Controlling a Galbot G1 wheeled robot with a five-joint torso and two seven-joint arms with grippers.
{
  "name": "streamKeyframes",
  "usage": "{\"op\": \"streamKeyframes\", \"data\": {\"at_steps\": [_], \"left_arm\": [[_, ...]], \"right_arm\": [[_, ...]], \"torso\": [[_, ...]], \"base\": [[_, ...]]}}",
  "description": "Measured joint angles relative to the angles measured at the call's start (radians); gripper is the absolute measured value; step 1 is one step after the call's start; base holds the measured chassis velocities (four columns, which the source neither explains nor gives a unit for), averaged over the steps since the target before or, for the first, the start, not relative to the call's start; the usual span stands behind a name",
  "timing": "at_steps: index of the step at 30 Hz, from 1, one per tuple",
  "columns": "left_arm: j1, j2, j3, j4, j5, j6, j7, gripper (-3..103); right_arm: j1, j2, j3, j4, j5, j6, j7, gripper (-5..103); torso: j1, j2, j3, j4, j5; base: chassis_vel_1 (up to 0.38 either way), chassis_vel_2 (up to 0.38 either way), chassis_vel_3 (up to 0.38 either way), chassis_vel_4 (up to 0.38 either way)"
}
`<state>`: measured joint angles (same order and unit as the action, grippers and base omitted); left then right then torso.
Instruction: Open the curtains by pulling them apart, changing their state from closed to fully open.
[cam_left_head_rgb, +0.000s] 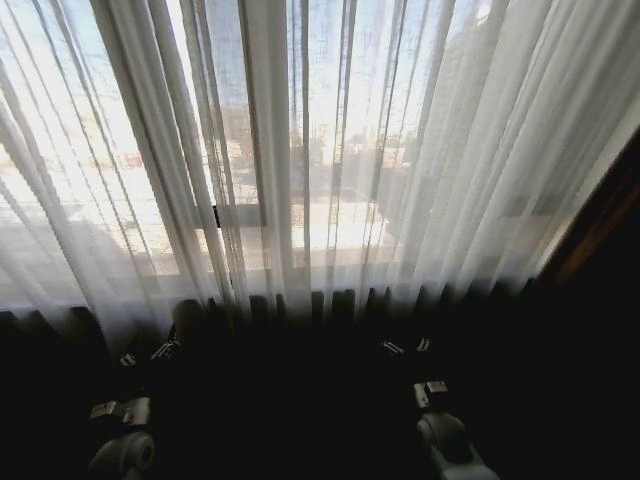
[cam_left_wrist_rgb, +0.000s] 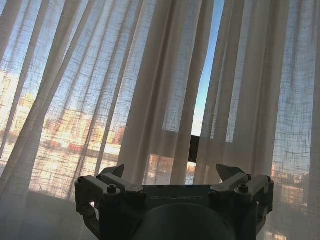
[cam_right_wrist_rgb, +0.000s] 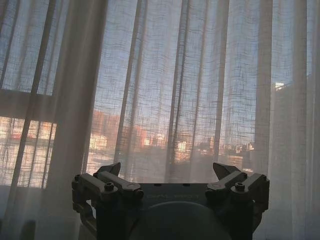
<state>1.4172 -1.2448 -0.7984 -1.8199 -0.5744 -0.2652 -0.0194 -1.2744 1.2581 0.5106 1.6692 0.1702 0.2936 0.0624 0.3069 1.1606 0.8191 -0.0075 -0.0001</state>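
Curtains (cam_left_head_rgb: 300, 150) closed over window; left tool (cam_left_wrist_rgb: 170, 175) and right tool (cam_right_wrist_rgb: 167, 172) spread, short of fabric.

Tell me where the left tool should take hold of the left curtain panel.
Probably the inner edge of the left curtain panel, beside the narrow gap. Its bunched vertical pleats suit the open left tool, coming straight forward from the room side.

Sunlit buildings (cam_left_wrist_rgb: 75, 131) outside beyond a black window frame bar (cam_left_wrist_rgb: 194, 148), blue sky (cam_left_wrist_rgb: 210, 55) above.
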Motion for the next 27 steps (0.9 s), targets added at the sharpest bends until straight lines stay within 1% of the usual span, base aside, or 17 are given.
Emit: {"op": "streamKeyframes", "data": {"at_steps": [9, 18, 23, 27], "left_arm": [[0.000, 0.000, 0.000, 0.000, 0.000, 0.000, 0.000, 100], [0.000, 0.000, 0.000, 0.000, 0.000, 0.000, 0.000, 100], [0.000, 0.000, 0.000, 0.000, 0.000, 0.000, 0.000, 100], [0.000, 0.000, 0.000, 0.000, 0.000, 0.000, 0.000, 100]], "right_arm": [[-0.007, 0.000, 0.001, 0.001, 0.000, -0.002, -0.005, 100], [-0.007, -0.003, 0.005, -0.016, 0.022, 0.005, -0.018, 100], [0.003, -0.003, 0.002, -0.025, 0.027, 0.008, -0.018, 100], [0.009, -0.002, -0.001, -0.028, 0.028, 0.010, -0.020, 100]], "torso": [[0.000, 0.000, 0.000, 0.0000, 0.0000], [0.000, 0.000, 0.000, -0.0001, 0.0001], [0.000, 0.000, 0.000, 0.0000, 0.0001], [0.000, 0.000, 0.000, 0.0000, 0.0002]], "base": [[0.000, 0.000, 0.000, 0.000], [0.000, 0.000, 0.000, 0.000], [-0.023, 0.058, 0.018, -0.087], [-0.073, 0.171, 0.075, -0.183]]}}
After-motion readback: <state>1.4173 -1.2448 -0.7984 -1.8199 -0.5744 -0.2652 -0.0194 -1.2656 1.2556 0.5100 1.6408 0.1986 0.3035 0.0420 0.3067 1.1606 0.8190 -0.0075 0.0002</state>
